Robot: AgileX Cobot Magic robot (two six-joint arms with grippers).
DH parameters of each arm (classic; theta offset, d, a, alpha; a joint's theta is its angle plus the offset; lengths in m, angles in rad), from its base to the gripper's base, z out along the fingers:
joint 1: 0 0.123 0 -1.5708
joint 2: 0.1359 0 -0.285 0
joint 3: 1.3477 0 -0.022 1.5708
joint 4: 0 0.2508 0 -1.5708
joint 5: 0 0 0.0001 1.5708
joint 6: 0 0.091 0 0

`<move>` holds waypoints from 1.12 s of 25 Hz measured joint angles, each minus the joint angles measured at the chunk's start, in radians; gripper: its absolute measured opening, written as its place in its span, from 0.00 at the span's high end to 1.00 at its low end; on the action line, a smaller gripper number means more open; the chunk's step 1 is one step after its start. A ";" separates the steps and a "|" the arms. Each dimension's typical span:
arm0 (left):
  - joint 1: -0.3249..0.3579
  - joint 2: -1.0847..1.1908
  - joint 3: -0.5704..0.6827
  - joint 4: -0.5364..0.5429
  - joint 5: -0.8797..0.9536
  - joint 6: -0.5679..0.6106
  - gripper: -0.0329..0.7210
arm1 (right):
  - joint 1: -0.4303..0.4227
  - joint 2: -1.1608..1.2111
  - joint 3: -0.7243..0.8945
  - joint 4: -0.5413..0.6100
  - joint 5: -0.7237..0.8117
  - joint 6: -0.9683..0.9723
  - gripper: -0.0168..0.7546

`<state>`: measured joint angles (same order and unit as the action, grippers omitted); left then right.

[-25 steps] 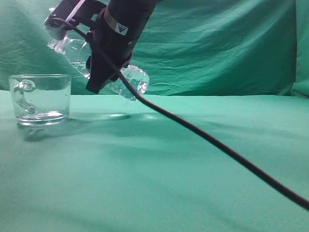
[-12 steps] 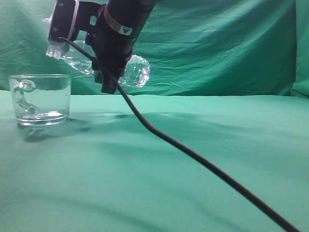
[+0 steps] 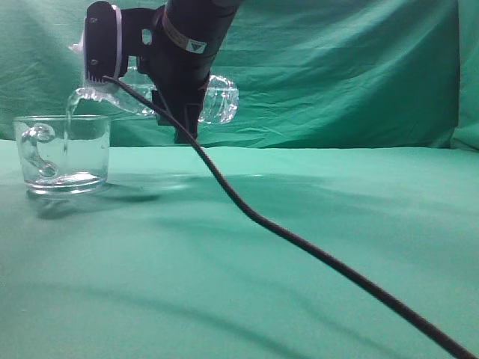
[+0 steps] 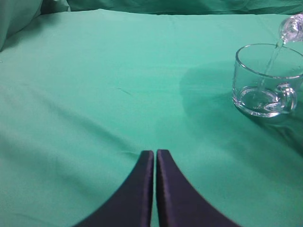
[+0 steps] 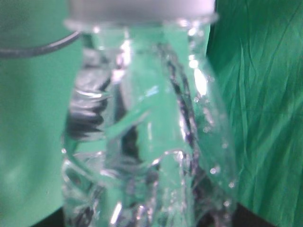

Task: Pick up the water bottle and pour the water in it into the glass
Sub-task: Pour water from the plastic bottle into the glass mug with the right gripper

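Observation:
My right gripper [image 3: 178, 90] is shut on the water bottle [image 3: 213, 99] and holds it about level above the table, neck to the left over the glass [image 3: 63, 153]. The bottle fills the right wrist view [image 5: 142, 142]. A thin stream of water [image 3: 69, 120] falls from the neck into the glass. In the left wrist view the glass [image 4: 265, 80] stands at the right with its handle toward the camera, and the bottle's mouth [image 4: 291, 27] shows above its rim. My left gripper [image 4: 155, 153] is shut and empty, low over the cloth, well left of the glass.
A green cloth [image 3: 299, 224] covers the table and hangs as a backdrop. The right arm's black cable [image 3: 299, 239] runs from the wrist down across the table to the lower right.
The right gripper has tipped the bottle further, from neck-up to about level, and the neck has come down over the glass. Water now runs into the glass.

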<state>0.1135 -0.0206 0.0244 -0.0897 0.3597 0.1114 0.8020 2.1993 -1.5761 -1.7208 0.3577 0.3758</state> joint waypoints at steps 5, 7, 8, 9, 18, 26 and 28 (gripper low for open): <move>0.000 0.000 0.000 0.000 0.000 0.000 0.96 | 0.000 0.000 0.000 0.000 0.006 -0.008 0.57; 0.000 0.000 0.000 0.000 0.000 0.000 0.96 | 0.000 0.000 0.000 0.000 0.006 -0.013 0.57; 0.000 0.000 0.000 0.000 0.000 0.000 0.96 | 0.000 0.000 0.000 0.000 0.006 -0.013 0.57; 0.000 0.000 0.000 0.000 0.000 0.000 0.96 | 0.000 0.000 0.000 0.000 0.008 -0.017 0.57; 0.000 0.000 0.000 0.000 0.000 0.000 0.96 | 0.000 0.000 0.000 0.000 0.020 -0.033 0.57; 0.000 0.000 0.000 0.000 0.000 0.000 0.96 | 0.000 0.000 0.000 0.000 0.024 -0.035 0.60; 0.000 0.000 0.000 0.000 0.000 0.000 0.96 | 0.000 0.000 0.000 0.000 0.024 -0.035 0.60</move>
<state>0.1135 -0.0206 0.0244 -0.0897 0.3597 0.1114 0.8020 2.1993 -1.5761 -1.7208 0.3820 0.3406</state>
